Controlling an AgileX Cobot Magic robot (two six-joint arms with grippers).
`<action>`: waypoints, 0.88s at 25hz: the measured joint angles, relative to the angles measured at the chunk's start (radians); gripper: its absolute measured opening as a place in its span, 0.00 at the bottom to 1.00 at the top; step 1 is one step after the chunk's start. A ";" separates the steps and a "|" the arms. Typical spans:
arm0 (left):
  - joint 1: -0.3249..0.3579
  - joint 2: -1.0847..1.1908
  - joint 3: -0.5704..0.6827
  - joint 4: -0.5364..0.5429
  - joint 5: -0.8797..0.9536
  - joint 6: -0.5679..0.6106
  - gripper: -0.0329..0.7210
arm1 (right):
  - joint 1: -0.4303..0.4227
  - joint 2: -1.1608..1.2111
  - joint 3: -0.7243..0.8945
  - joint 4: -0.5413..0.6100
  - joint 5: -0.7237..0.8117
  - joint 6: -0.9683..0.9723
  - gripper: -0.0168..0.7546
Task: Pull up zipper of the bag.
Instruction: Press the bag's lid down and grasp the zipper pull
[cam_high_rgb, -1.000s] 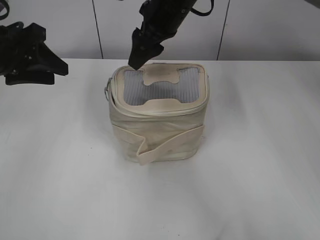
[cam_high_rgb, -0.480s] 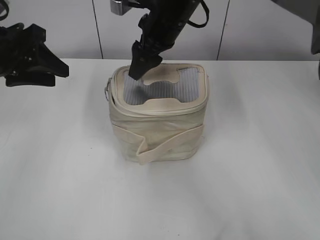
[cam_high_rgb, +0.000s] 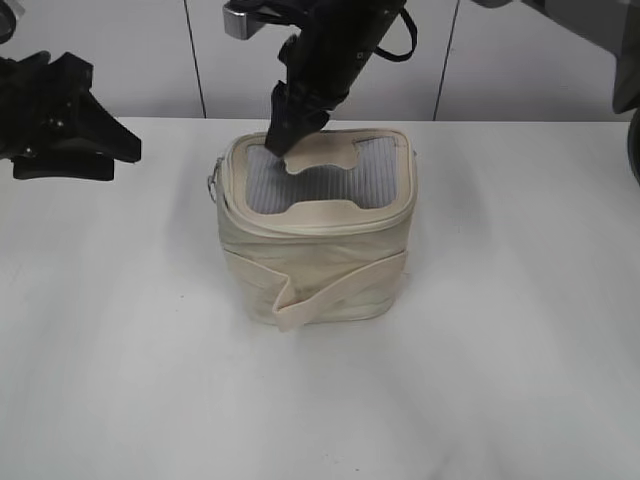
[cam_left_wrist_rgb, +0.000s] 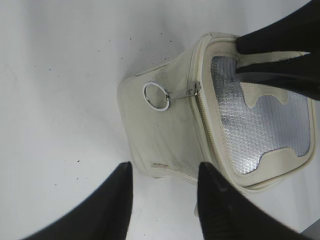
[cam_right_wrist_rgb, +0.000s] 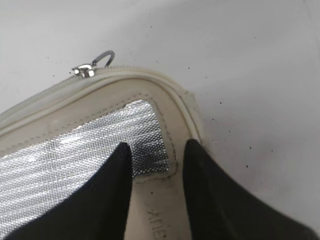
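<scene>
Zipper (cam_left_wrist_rgb: 199, 100) rims the lid of the bag (cam_high_rgb: 315, 235), mid-table. Left wrist view shows its ringed pull (cam_left_wrist_rgb: 157, 96) hanging down the side. Left gripper (cam_left_wrist_rgb: 165, 200) hovers spread, empty. Right gripper (cam_right_wrist_rgb: 156, 187), lower than before, presses the mesh lid; fingers narrowed, gap remaining.

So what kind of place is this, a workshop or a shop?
Probably a robot test lab: a bare white table against plain white wall panels, and two black robot arms around one cream bag, with nothing else laid out.
</scene>
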 joint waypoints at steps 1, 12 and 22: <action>0.000 0.001 0.000 0.001 0.002 0.002 0.48 | 0.000 0.001 0.000 -0.001 0.000 -0.003 0.34; 0.000 0.049 -0.001 0.003 0.009 0.022 0.51 | 0.000 0.006 0.000 -0.002 -0.004 -0.009 0.03; 0.000 0.100 -0.001 -0.038 -0.042 0.077 0.70 | 0.000 -0.029 0.000 -0.004 0.003 -0.010 0.03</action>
